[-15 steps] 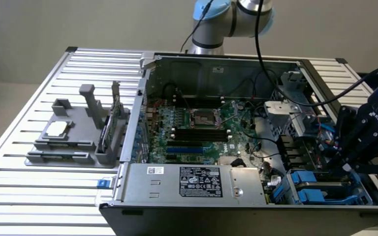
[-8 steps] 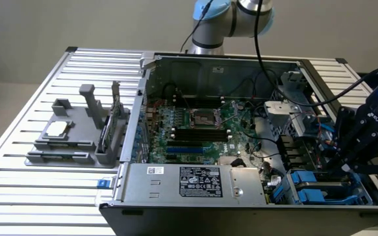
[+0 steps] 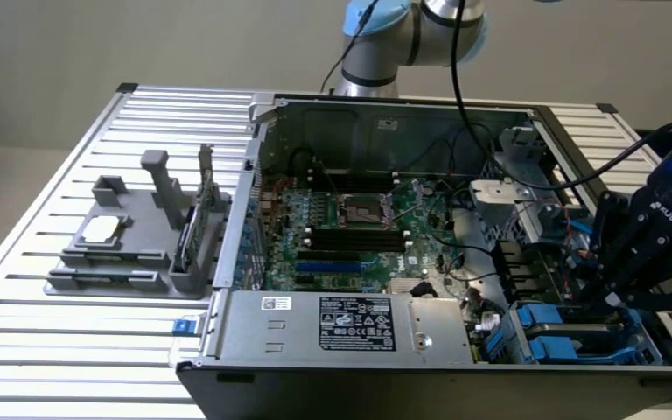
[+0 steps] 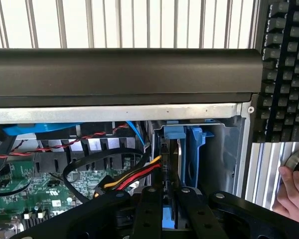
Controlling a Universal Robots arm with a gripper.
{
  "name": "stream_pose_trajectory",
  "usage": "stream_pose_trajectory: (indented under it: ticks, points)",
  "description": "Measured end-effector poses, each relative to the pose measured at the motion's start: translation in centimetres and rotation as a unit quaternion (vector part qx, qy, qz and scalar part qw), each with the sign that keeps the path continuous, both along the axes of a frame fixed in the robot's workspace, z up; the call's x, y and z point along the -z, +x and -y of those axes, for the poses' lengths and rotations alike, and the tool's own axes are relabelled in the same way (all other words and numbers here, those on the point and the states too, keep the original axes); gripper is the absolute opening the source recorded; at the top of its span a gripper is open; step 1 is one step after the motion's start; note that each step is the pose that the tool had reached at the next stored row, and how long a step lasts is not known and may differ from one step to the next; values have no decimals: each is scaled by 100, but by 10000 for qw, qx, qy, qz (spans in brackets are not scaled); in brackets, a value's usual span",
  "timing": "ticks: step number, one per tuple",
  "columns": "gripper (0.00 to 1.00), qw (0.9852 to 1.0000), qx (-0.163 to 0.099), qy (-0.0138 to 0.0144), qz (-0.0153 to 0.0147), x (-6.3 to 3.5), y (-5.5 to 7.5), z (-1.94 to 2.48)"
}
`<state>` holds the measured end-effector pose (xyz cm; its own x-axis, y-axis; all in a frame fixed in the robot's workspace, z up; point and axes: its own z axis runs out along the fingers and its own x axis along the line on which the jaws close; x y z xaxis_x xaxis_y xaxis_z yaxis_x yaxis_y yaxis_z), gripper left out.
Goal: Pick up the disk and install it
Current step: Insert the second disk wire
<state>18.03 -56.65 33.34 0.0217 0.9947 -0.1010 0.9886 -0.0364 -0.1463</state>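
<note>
The disk (image 4: 193,149) stands on edge in the drive bay at the corner of the open computer case, its bright blue carrier bracket framing a dark metal edge. My gripper (image 4: 169,215) reaches down onto it, the two black fingers (image 4: 152,209) close together with a strip of the blue bracket pinched between them. In the exterior view my gripper (image 3: 608,289) hangs over the bay at the case's right end, beside more blue brackets (image 3: 546,325); the held disk is hidden behind it there.
Red, yellow and black cables (image 4: 134,175) run right beside the bay. The grey power-supply box (image 3: 348,324) and the motherboard (image 3: 348,227) lie inside the case. A grey fixture (image 3: 126,236) with a small chip (image 3: 101,229) stands at the exterior view's left. A keyboard (image 4: 284,69) and a person's hand (image 4: 294,196) are just outside the case.
</note>
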Motion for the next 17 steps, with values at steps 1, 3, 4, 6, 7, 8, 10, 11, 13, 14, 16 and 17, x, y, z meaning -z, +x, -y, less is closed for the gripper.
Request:
stream_pose_trajectory:
  ticks: [1,3,4,6,7,8,10,11,13,14,16,17]
  points:
    - [17,10000,3,-4,0,2,-1,-1]
    - [17,10000,11,-9,0,7,-3,-3]
    - [17,10000,15,-11,0,9,-3,-4]
    - [17,10000,21,-17,0,11,-4,-4]
    - [17,10000,22,-19,0,13,-4,-5]
    - [17,10000,23,-21,0,15,-4,-5]
    - [17,10000,24,-24,0,20,-4,-5]
    - [17,10000,24,-26,0,21,-4,-5]
    - [17,10000,24,-32,0,24,-4,-7]
    - [17,10000,24,-35,0,25,-3,-9]
    - [17,10000,24,-41,0,24,3,-16]
    - [17,10000,25,-44,0,24,8,-21]
